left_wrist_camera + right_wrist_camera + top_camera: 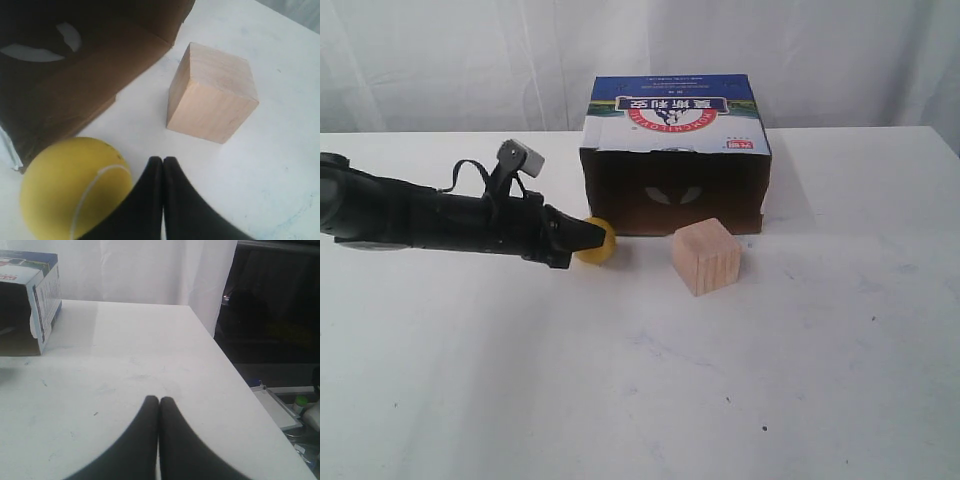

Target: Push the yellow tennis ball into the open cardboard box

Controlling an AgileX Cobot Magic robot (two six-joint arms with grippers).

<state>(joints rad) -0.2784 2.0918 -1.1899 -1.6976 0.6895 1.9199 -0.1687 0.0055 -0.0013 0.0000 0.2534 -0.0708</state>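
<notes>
The yellow tennis ball rests on the white table just in front of the left corner of the open cardboard box, whose dark opening faces the camera. My left gripper is shut, empty, with its tip against the ball's near side. In the right wrist view the right gripper is shut with nothing in it, well above bare table, and the box is far off. The right arm is outside the exterior view.
A light wooden cube stands in front of the box's right half, a short way right of the ball. The table's right edge drops off beside the right gripper, with dark equipment beyond it.
</notes>
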